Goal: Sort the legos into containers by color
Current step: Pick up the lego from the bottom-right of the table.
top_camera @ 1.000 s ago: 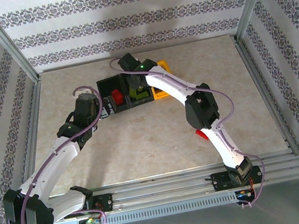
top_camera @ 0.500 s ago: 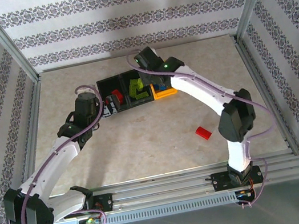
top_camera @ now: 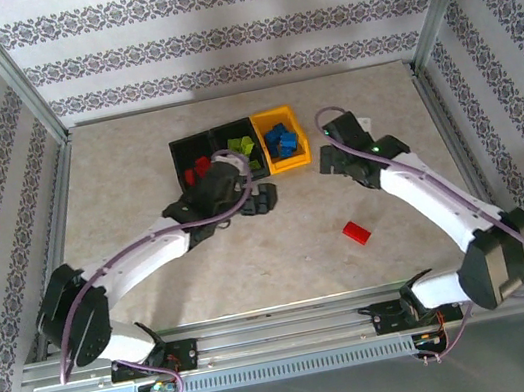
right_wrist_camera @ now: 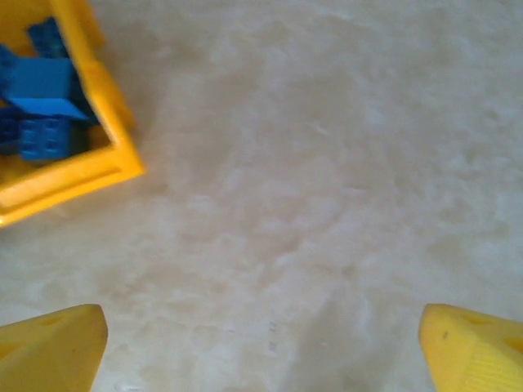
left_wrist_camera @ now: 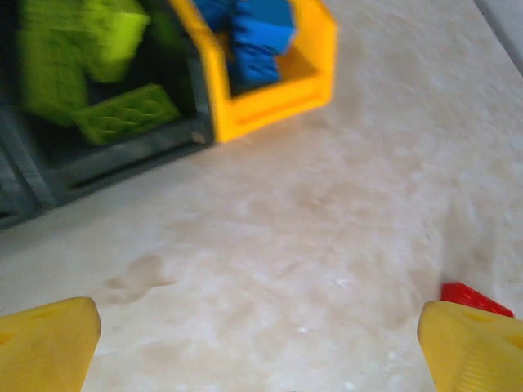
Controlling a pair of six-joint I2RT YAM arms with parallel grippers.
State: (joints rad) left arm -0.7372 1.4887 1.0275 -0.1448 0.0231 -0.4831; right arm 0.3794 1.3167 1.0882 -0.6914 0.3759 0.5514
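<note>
Almost sorted — blue bricks (top_camera: 280, 139) in yellow bin (top_camera: 289, 163), green bricks (top_camera: 241, 146) and red bricks (top_camera: 199, 170) in black bins (top_camera: 196, 140). One stray red brick (top_camera: 356, 232) loose on table (top_camera: 378, 104). Left gripper (left_wrist_camera: 260, 339), right gripper (right_wrist_camera: 261, 343) — both splayed, empty.

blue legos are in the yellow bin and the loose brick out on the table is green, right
Not quite. The loose brick is red, not green, as the top external view shows. The blue legos are indeed in the yellow bin.
</note>
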